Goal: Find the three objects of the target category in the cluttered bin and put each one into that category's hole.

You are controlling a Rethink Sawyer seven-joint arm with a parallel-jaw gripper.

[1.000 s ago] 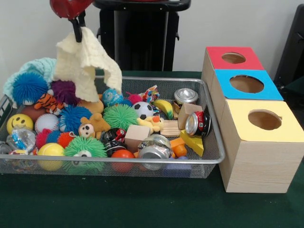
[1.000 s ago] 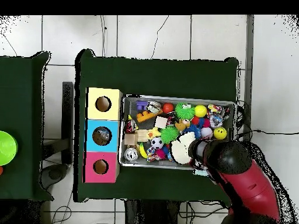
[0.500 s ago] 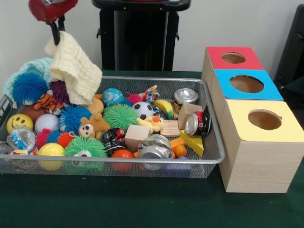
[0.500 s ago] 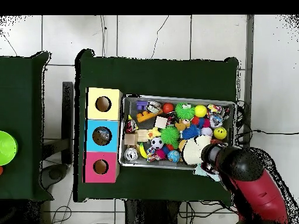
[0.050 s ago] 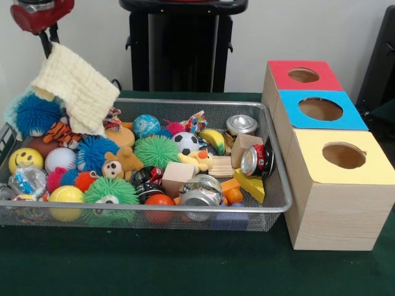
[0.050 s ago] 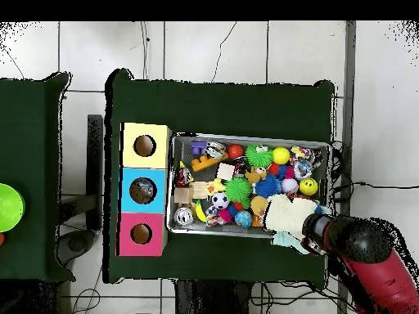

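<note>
My gripper [image 5: 47, 44] hangs at the upper left of the front view, above the bin's left end, shut on the top corner of a cream knitted cloth [image 5: 76, 89]. The cloth dangles over the blue spiky ball [image 5: 37, 114] and the tiger toy [image 5: 60, 131]. From overhead, the cloth [image 6: 286, 214] lies over the bin's lower right corner, beside the red arm [image 6: 364, 249]. The wire mesh bin [image 5: 276, 185] holds metal cans [image 5: 241, 124] [image 5: 258, 160] [image 5: 200, 193], wooden blocks [image 5: 178, 172], balls and plush toys. Three boxes stand to its right, with holes in red [image 5: 303, 74], blue [image 5: 320, 108] and yellow [image 5: 344, 155] tops.
A pale teal cloth [image 5: 10, 110] sits at the bin's far left behind the spiky ball. A black stand [image 5: 182, 46] rises behind the bin. In the overhead view a green bowl [image 6: 8, 208] sits on a separate table at the left.
The gripper has carried the cream cloth leftward in the front view, off the middle of the bin toward its left end. The toys it covered now show.
</note>
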